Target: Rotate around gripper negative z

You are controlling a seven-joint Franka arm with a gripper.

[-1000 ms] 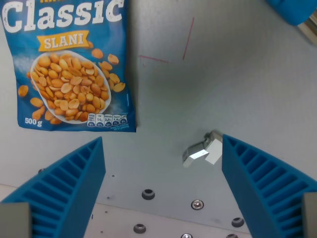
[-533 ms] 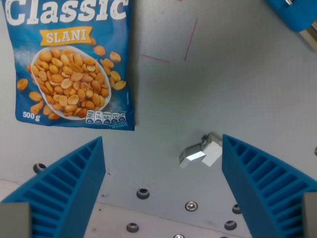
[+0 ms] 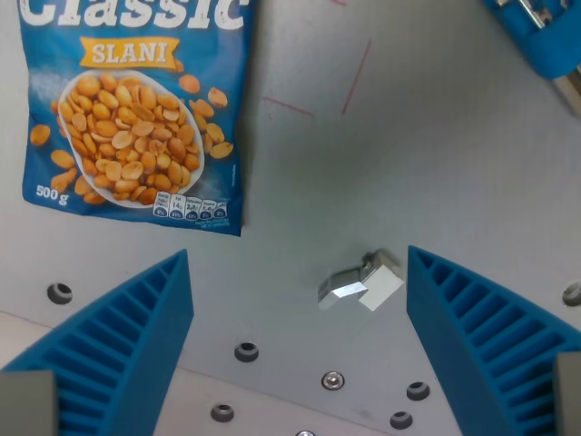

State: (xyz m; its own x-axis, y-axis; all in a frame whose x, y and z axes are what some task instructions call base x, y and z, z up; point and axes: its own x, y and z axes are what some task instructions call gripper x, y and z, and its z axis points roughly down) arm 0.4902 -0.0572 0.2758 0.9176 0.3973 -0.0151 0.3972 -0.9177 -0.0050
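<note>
Right, my gripper [image 3: 300, 354] hangs wide open w/ nothing held, above worktop [image 3: 436, 182]; peanut bag [image 3: 132, 113] upper left.

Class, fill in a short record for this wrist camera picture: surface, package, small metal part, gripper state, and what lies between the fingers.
surface: grey table with screw holes and faint red marks
package: blue peanut bag, lying flat, upper left of the wrist view
small part: shiny metal piece, apart from the bag
gripper: open, blue ribbed fingers, holding nothing
between fingers: bare table, metal piece nearer the wrist view's right finger
</note>
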